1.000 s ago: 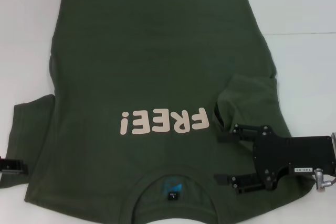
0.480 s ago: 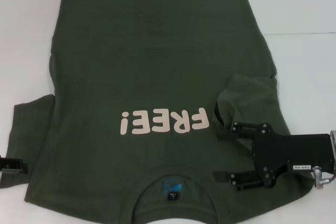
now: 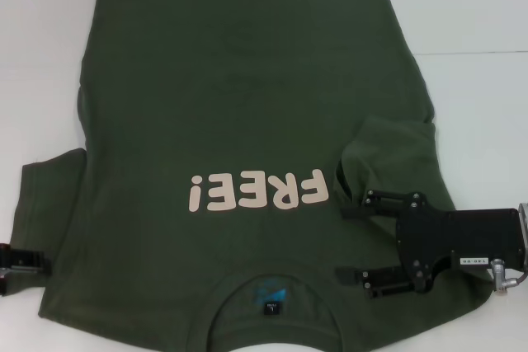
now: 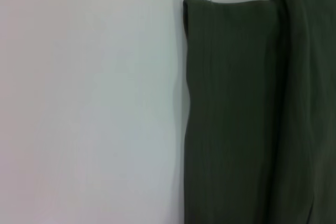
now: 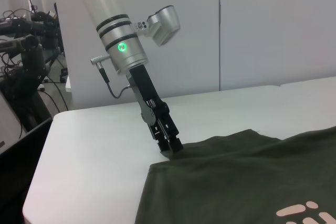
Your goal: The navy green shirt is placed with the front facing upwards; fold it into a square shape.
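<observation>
A dark olive shirt lies face up across a white table, its collar at the near edge and its hem at the far side, so the pale pink "FREE!" lettering reads upside down from the head camera. A small black neck label sits inside the collar. The shirt's right sleeve is folded inward over the body, leaving a raised crease beside the lettering; the left sleeve lies spread flat on the table.

The right gripper hovers low over the right shoulder area, near the folded sleeve, its two black fingers spread wide apart and holding nothing. The left gripper stands at the near left of the table with its tips down at the outer edge of the left sleeve; whether the fingers actually pinch the fabric cannot be told. The left wrist camera looks straight down on that sleeve's hem edge against the bare tabletop.
</observation>
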Controlling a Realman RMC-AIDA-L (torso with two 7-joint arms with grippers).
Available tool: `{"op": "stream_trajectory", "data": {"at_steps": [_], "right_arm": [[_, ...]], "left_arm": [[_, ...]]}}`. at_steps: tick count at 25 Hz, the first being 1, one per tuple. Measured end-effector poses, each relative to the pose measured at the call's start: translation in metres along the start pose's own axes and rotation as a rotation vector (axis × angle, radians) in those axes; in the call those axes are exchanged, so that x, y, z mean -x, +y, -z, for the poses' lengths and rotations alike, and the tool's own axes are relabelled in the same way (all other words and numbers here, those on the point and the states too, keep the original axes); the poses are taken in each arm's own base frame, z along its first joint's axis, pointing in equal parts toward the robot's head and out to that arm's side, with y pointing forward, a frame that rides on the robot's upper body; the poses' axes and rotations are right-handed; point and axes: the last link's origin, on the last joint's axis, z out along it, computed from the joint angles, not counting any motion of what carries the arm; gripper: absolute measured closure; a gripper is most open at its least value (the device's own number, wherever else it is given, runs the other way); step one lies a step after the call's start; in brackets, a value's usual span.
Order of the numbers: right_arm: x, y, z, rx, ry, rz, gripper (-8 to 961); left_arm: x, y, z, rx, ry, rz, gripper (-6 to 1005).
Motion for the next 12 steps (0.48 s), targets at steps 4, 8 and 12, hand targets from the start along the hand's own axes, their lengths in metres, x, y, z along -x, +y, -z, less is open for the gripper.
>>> {"op": "stream_trajectory", "data": {"at_steps": [4, 8, 12], "right_arm": [[0.0, -0.001, 0.0, -0.006, 0.003, 0.0, 37], [-0.001, -0.001, -0.001, -0.005, 0.002, -0.002, 37], [-0.002, 0.0, -0.001, -0.004, 0.002, -0.005, 37]], "left_arm": [[-0.002, 0.003, -0.001, 0.008, 0.001, -0.006, 139], [-0.005, 0.008, -0.003, 0.018, 0.0, -0.014, 140], [-0.007, 0.011, -0.004, 0.025, -0.001, -0.021, 139]]}}
